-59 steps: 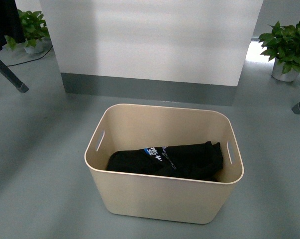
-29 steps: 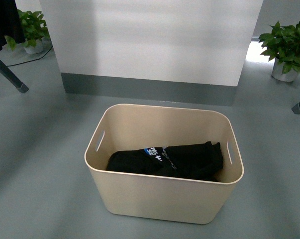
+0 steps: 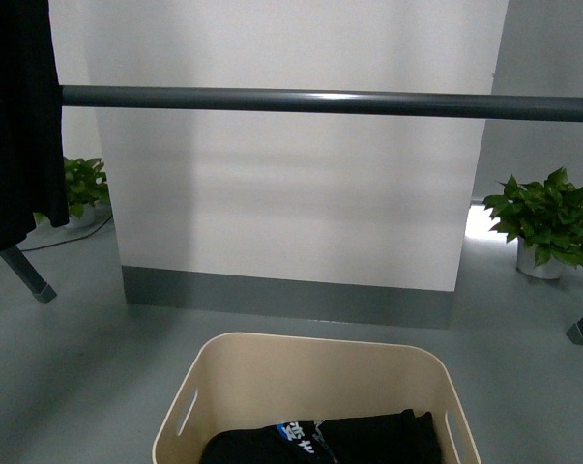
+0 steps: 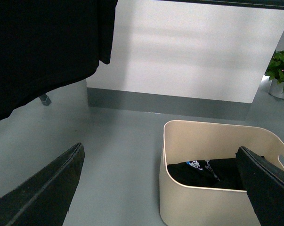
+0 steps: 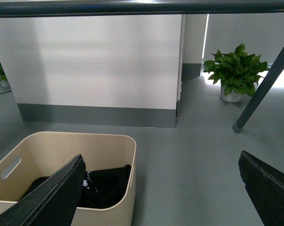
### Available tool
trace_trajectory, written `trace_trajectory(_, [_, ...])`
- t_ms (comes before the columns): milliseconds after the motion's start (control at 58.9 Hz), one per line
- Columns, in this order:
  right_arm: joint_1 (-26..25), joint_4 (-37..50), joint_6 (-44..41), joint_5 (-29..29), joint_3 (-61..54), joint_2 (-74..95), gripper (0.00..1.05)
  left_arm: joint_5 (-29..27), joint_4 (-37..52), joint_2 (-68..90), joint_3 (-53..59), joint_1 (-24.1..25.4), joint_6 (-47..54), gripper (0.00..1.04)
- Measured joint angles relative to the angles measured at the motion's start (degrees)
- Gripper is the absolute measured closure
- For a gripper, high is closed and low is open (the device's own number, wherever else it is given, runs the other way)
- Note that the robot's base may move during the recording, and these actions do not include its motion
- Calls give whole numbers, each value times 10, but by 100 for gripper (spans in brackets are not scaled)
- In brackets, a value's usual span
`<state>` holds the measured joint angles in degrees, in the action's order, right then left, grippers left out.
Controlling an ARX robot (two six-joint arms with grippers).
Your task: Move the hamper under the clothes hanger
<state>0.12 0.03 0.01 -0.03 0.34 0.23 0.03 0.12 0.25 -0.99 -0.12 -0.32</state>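
The beige hamper (image 3: 272, 382) stands on the grey floor at the bottom of the front view, with black clothes (image 3: 320, 443) inside. The clothes hanger's dark grey bar (image 3: 291, 100) runs across above it; its angled legs (image 3: 28, 273) show at both sides. Neither gripper shows in the front view. In the left wrist view my left gripper (image 4: 159, 148) is open, above the hamper's (image 4: 198, 202) left end. In the right wrist view my right gripper (image 5: 160, 156) is open, above the hamper's (image 5: 125, 188) right end and the floor beside it. Neither gripper holds anything.
A black garment (image 3: 15, 126) hangs from the bar at the far left. A white wall with a grey skirting (image 3: 291, 298) stands just behind the hamper. Potted plants (image 3: 542, 227) sit on the floor at the back right and back left (image 3: 78, 188).
The front view has swung upward: the hamper now sits at the bottom edge and the bar has come into sight. The hamper keeps its place before the wall.
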Motion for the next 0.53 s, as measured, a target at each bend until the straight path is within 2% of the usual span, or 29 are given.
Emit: trace_trajectory(526, [0,0,0,0,0,0,7,0,0,0,0,0,0,7])
